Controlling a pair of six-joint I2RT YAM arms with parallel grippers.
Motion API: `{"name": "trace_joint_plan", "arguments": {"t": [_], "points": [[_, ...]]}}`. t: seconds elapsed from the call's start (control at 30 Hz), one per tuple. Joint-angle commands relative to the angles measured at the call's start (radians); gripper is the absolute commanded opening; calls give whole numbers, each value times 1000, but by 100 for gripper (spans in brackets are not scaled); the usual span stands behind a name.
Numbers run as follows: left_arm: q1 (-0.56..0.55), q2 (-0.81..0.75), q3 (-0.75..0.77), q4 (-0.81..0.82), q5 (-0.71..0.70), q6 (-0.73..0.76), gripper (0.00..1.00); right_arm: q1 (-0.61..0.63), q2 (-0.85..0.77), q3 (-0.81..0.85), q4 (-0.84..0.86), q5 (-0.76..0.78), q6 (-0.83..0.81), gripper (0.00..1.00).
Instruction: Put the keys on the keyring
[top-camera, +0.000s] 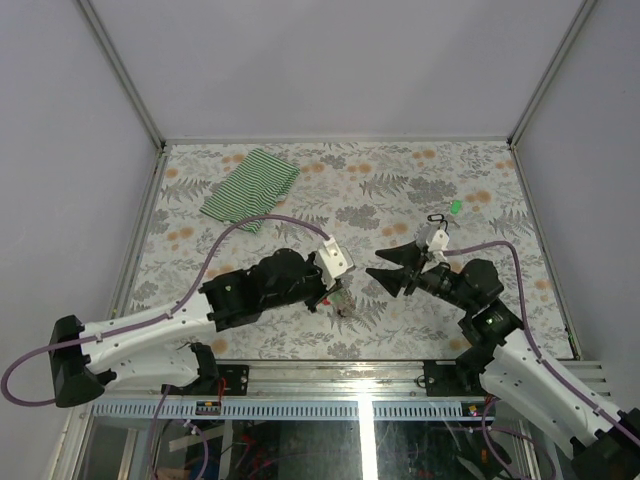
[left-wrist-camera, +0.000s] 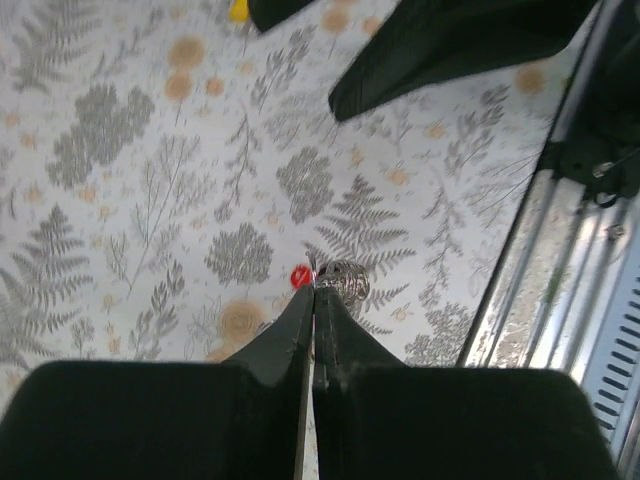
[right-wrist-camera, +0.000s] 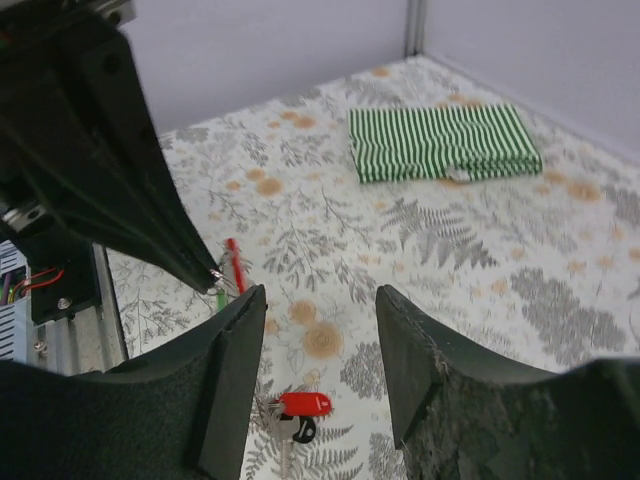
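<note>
My left gripper (top-camera: 338, 293) (left-wrist-camera: 314, 283) is shut on the keyring (left-wrist-camera: 343, 282), a silvery ring with a bit of red beside it. In the right wrist view the keyring's thin red loop (right-wrist-camera: 235, 265) hangs at that gripper's tip, with a green bit below it. My right gripper (top-camera: 385, 262) (right-wrist-camera: 320, 300) is open just right of the keyring, with nothing between its fingers. On the table under its jaws lies a key with a red tag (right-wrist-camera: 305, 404). A key with a green tag (top-camera: 455, 206) lies farther back on the right.
A green-and-white striped cloth (top-camera: 250, 188) (right-wrist-camera: 440, 142) lies folded at the back left. A small black clip-like item (top-camera: 437, 218) sits next to the green-tagged key. The table's metal front rail (left-wrist-camera: 560, 260) runs close to the right of the left gripper.
</note>
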Motion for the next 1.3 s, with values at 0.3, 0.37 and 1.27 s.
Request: {"name": "trace_joint_plan", "arguments": {"t": [0.3, 0.37, 1.27], "points": [[14, -92, 224, -55, 283, 141, 0, -4, -73, 149, 116, -400, -79, 52], [15, -105, 234, -40, 307, 136, 0, -4, -68, 167, 150, -429, -53, 51], [14, -162, 212, 188, 424, 52, 0, -4, 40, 215, 355, -580, 164, 36]]}}
